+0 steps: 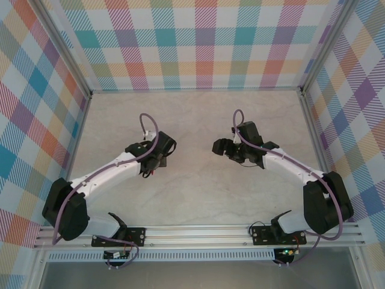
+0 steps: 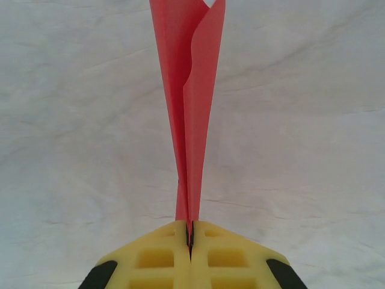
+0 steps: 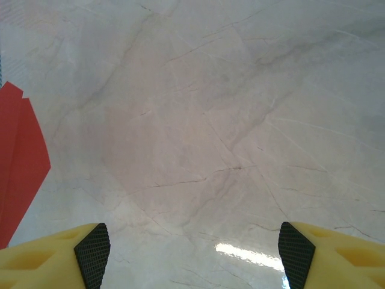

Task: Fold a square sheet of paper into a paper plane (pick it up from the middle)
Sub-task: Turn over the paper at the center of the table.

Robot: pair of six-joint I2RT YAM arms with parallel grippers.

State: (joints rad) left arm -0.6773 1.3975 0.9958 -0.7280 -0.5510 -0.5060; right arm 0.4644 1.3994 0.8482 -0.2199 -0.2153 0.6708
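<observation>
Over marble table (image 1: 198, 205), left gripper (image 2: 190, 233) clenches the paper plane (image 2: 191, 108); right gripper (image 3: 192, 247) beside it stands released. Folding seems done; next, grasp it with the right gripper.

Lettering, labels, brand marks, numerals, signs: none legible; red paper (image 2: 191, 108), plain on every visible face, no print; table (image 1: 198, 198), marble veining only; checked walls (image 1: 204, 42), coloured pattern only, no wording; small board at the right arm's base (image 1: 287, 253), one green light, any marking too small to read.
</observation>
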